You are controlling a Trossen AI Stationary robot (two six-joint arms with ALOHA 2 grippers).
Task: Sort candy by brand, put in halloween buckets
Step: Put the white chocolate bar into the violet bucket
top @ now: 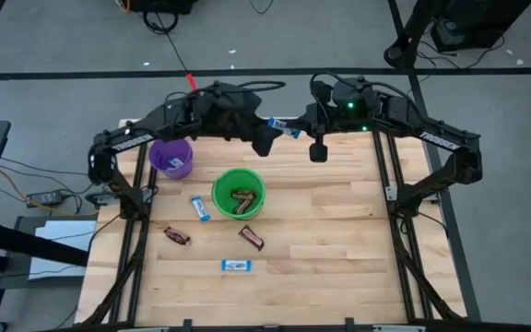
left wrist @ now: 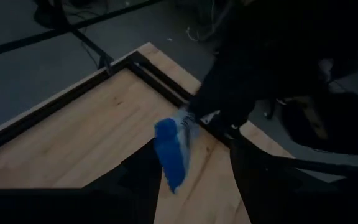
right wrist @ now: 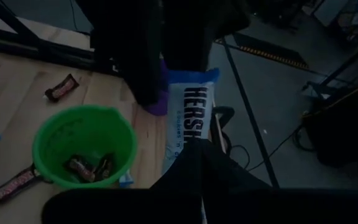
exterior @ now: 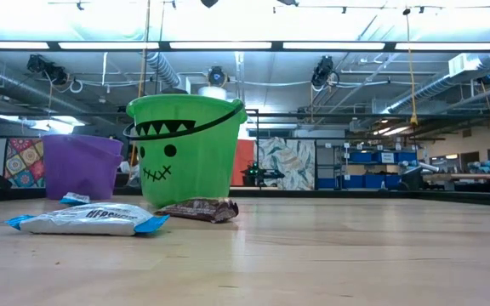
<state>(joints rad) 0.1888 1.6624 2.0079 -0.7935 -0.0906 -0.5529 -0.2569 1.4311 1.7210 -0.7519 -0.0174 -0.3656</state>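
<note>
a blue-and-white bar (top: 285,127) hangs in the air over the table's far edge, between the two grippers, well above the wood. its long axis runs roughly along that far edge, from one gripper toward the other. in the right wrist view the right gripper (right wrist: 194,155) is clamped shut on one end of the bar, printed face up. the left gripper (left wrist: 188,180) faces it from the other side with its fingers parted to a middling gap around the bar's free end; in the left wrist view the blue end sits between its dark fingers, but whether they touch it i cannot tell. this looks like a hand-over in mid-air, from right to left.

the purple bucket (top: 171,158) stands near the far left corner, just under the left arm, with a blue bar already inside, so the left arm is the nearer one to carry this bar there. the green bucket (top: 238,192) sits nearer the table's middle and holds brown bars (top: 241,200).

on the table remain two blue bars, one (top: 199,208) just left of the green bucket and one (top: 236,266) toward the near edge, and two brown bars (top: 177,236) (top: 252,238) between them.
</note>
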